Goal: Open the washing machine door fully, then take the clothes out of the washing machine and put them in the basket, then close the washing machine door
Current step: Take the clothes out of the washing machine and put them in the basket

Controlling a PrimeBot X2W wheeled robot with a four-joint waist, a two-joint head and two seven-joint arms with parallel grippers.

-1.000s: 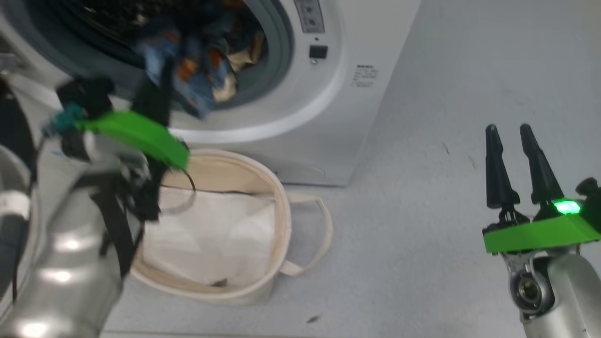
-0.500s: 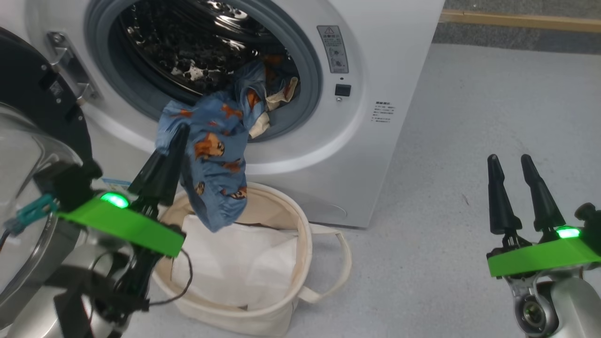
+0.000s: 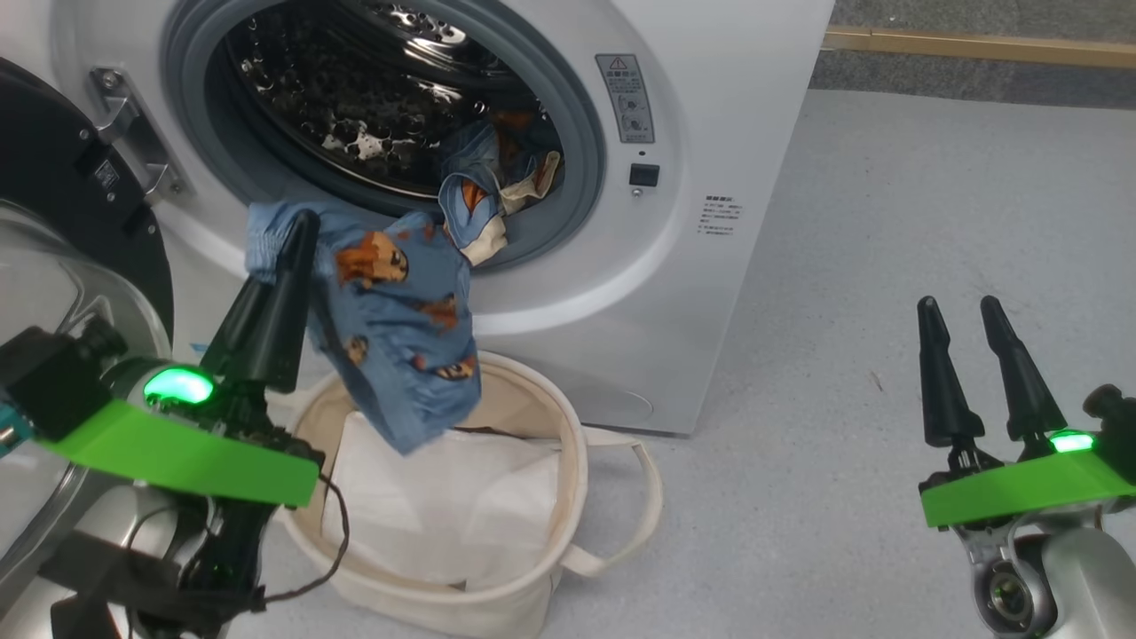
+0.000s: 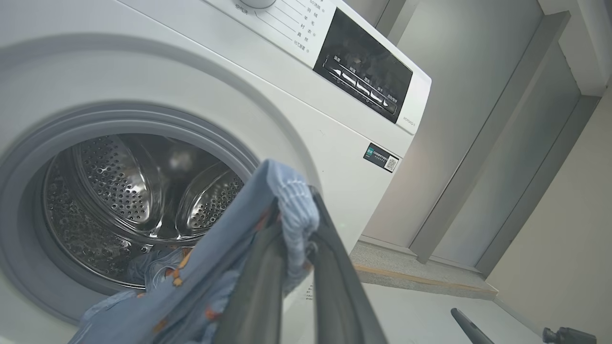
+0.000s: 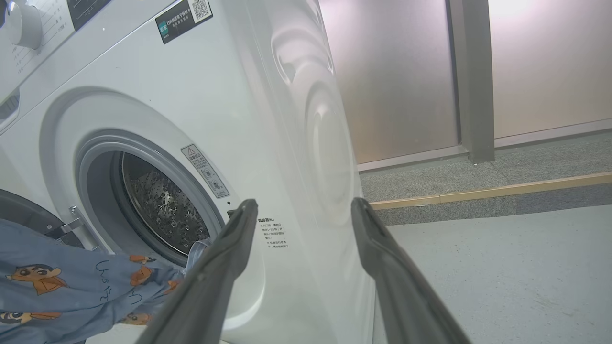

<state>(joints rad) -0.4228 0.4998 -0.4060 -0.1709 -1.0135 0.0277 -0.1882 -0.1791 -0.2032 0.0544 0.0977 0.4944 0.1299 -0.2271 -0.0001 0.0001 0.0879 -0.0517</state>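
Starting at the far left of the head view: washing machine door (image 3: pixel 53 204) swung wide open, glossy black ring and bulging glass close to the camera, metal hinge (image 3: pixel 133 133) bolted to the white front. Just beside it, left hand (image 3: pixel 300 232) raised with its two dark fingers pressed together, clenched on a top edge of the clothes (image 3: pixel 399 328). Seen along those fingers in the left wrist view: a ribbed blue hem bunched and pinched between the tips. Hanging from that grip, a light blue garment printed with brown cartoon faces, fully out of the machine. Another garment lying over the grey gasket (image 3: pixel 581 151) into the perforated steel drum (image 3: pixel 355 106), cream inner side showing at the lip. Lower end of the held garment dangling over the mouth of the basket (image 3: pixel 568 444); touching what lies inside or not, cannot tell. Sitting on the floor (image 3: pixel 843 532) right against the front of the washing machine (image 3: pixel 710 106), below the door opening: that round cream canvas tub, loop handle (image 3: pixel 643 497) sticking out to the right, white folded sheet (image 3: pixel 444 506) lying inside. At the lower right, right hand (image 3: pixel 958 309) released, fingers spread apart and pointing up, grasping nothing, well apart from machine, basket and garment.
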